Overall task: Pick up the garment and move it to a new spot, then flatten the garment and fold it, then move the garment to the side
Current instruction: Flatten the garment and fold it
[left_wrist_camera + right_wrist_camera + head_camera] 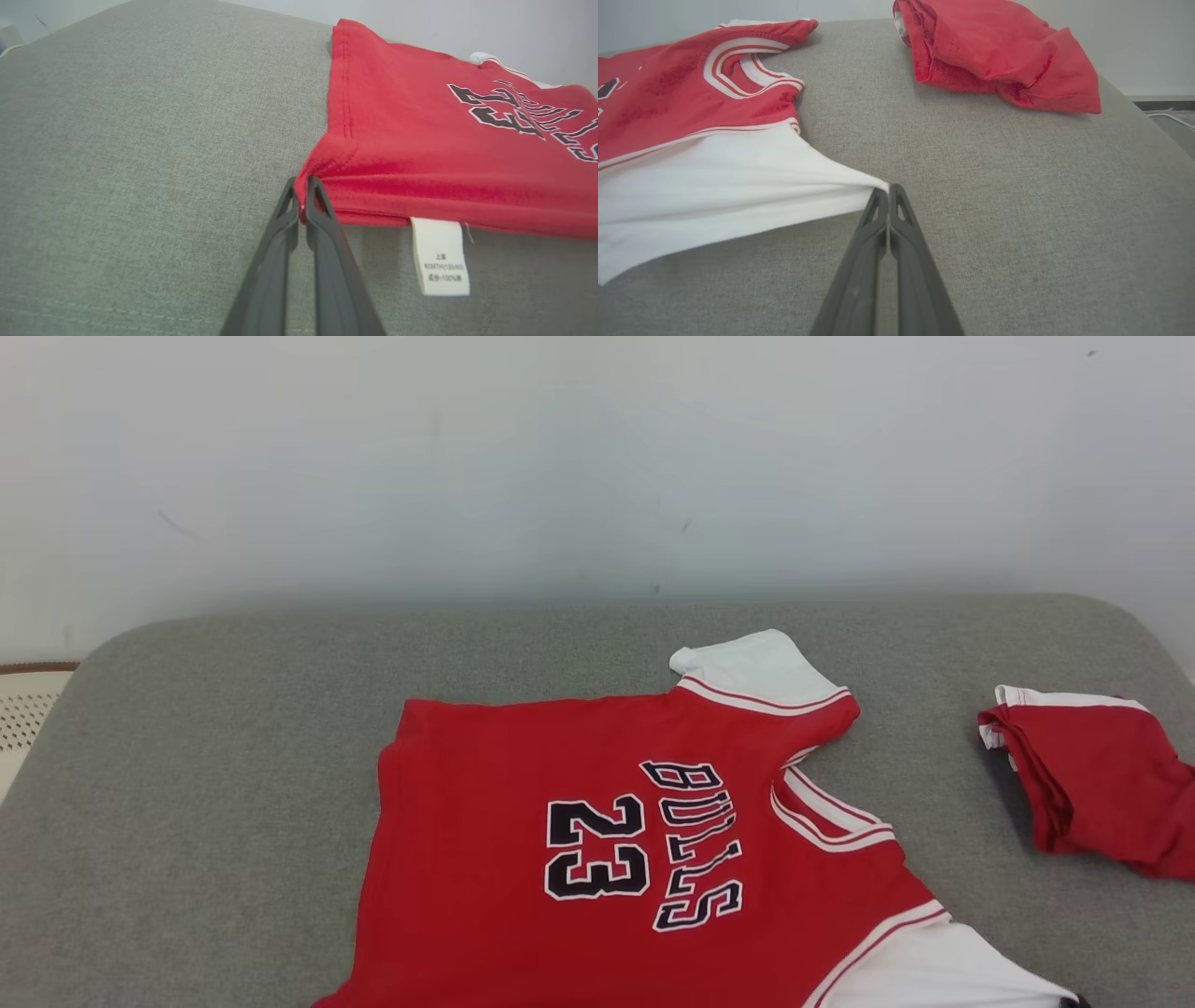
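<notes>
A red shirt [467, 821] with white sleeves and the print "BULLS 23" lies spread flat, print up, on a grey padded surface [205, 784]. In the head view it fills the 6 o'clock part of that surface, its collar pointing to 3 o'clock and its bottom hem to 9 o'clock. One white sleeve lies at 12 o'clock of the print and the other runs off toward 5 o'clock. A second red garment [1092, 775], bunched in folds, rests well apart from the shirt at 3 o'clock, near the surface's edge. A pale wall [560, 457] rises behind.

In the left wrist view the left gripper [302, 198] is closed tight on the corner of the shirt's hem, the red cloth pinched between its two dark fingertips. From there the shirt spreads away toward 1 to 3 o'clock, and a white care label [441, 256] hangs from the side seam at 4 o'clock of the tips.

In the right wrist view the right gripper [888, 193] is likewise squeezed together, holding the tip of the white sleeve [714, 186], which is drawn to a point at the fingers. The sleeve stretches off to 9 o'clock, the striped collar [738, 70] lies at 10 o'clock, and the second garment sits at 1 o'clock.
</notes>
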{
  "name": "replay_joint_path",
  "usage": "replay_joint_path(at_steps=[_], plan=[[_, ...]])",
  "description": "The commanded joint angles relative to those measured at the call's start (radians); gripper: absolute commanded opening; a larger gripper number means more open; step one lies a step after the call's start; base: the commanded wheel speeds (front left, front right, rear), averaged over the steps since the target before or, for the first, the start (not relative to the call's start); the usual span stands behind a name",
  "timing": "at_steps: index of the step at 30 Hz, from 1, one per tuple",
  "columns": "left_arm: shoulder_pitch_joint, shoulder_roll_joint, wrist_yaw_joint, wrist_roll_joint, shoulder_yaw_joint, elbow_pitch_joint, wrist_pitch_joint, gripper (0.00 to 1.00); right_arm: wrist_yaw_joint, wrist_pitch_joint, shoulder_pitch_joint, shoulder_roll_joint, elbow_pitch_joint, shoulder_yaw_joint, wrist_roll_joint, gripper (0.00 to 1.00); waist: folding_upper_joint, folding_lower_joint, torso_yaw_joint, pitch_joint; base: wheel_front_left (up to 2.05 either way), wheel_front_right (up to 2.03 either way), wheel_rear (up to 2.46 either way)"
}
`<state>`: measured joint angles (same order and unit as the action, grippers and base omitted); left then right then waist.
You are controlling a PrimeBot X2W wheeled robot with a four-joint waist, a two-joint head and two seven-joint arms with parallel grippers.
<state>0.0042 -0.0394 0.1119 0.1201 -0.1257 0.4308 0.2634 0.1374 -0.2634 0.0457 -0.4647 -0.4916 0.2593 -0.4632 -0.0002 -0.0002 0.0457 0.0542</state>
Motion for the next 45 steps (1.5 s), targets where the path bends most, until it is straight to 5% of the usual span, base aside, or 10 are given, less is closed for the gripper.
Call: replay_joint_path(at_steps=[1, 9, 21, 45], plan=[[0.022, -0.022, -0.013, 0.005, -0.013, 0.003, 0.001, 0.0, -0.012, -0.001, 0.022, -0.022, -0.005, -0.011, -0.007, 0.0, 0.0002, 0.0002, -0.001, 0.014, 0.0, 0.0, 0.0], [0.066, -0.02, -0.035, 0.033, 0.027, -0.01, 0.001, 0.0, -0.011, -0.001, 0.108, -0.039, 0.031, 0.003, -0.031, 0.0, 0.0002, 0.0002, 0.002, 0.009, 0.0, 0.0, 0.0], [-0.022, -0.016, -0.02, 0.003, 0.059, -0.129, 0.001, 0.0, -0.009, -0.001, -0.024, -0.037, 0.221, -0.027, 0.022, 0.0, 0.0002, 0.0002, -0.017, -0.045, 0.0, 0.0, 0.0], [-0.332, -0.013, -0.005, -0.007, 0.207, 0.002, 0.001, 0.0, -0.008, -0.001, -0.41, 0.015, -0.062, 0.054, 0.089, 0.0, 0.0002, 0.0002, -0.081, -0.229, 0.0, 0.0, 0.0]])
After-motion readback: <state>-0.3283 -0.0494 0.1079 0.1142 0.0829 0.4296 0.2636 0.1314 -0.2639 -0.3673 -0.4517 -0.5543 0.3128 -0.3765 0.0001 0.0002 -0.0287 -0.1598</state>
